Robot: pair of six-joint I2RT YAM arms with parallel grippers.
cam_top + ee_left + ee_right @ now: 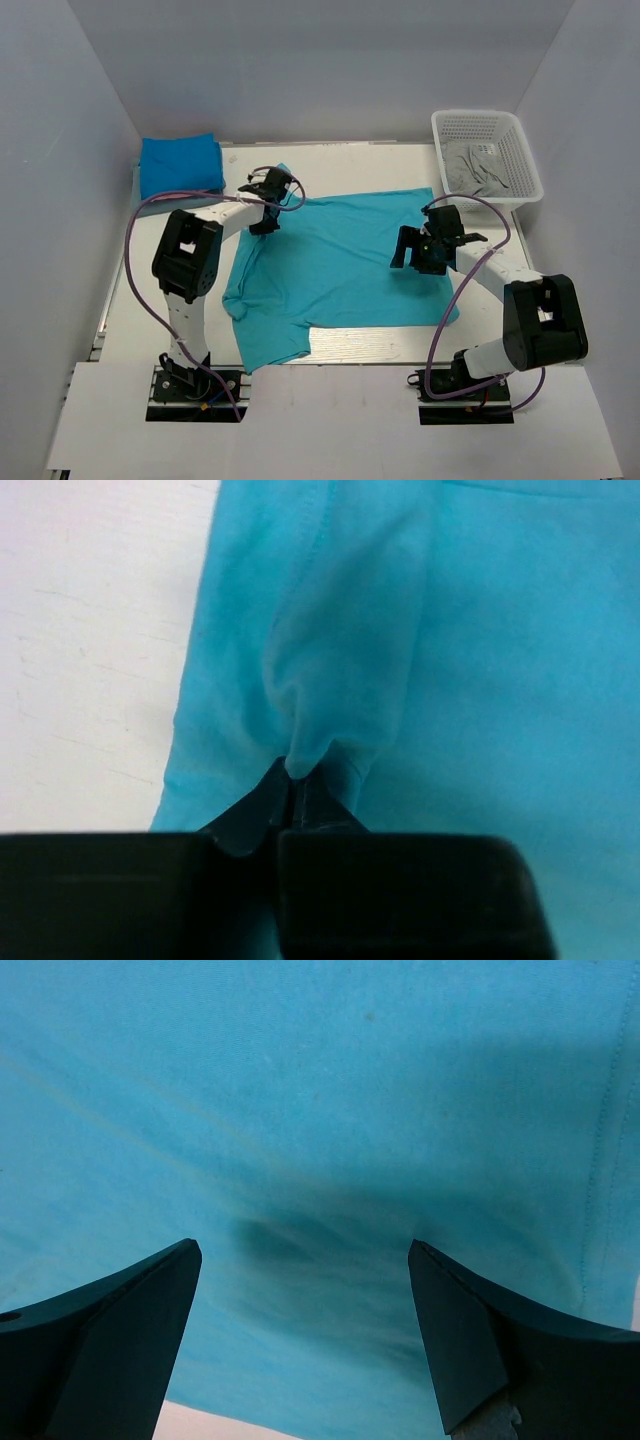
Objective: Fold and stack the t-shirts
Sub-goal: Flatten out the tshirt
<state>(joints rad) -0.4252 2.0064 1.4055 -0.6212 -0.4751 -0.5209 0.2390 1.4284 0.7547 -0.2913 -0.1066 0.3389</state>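
Our left gripper (290, 785) clamps a pinch of the turquoise t-shirt (340, 260), spread unfolded beneath our right gripper (305, 1260), jaws apart. Beyond the left, a blue t-shirt (180, 165) lies folded; a grey t-shirt (478, 172) awaits.

Left wrist view: the pinched fold of the turquoise t-shirt (480, 680) covers the tips of the left tool (290, 798). The shirt runs off the top and right edges.

Right wrist view: the shirt is cropped on every side. The fingers of the right tool (302, 1250) are cut by the bottom edge. Only a sliver of bench (200, 1428) shows.

Top view: the garment count in the blue folded stack (180, 165) cannot be determined. The basket (522, 150) walls partly screen the grey fabric (478, 172). The right arm masks part of the shirt's edge.
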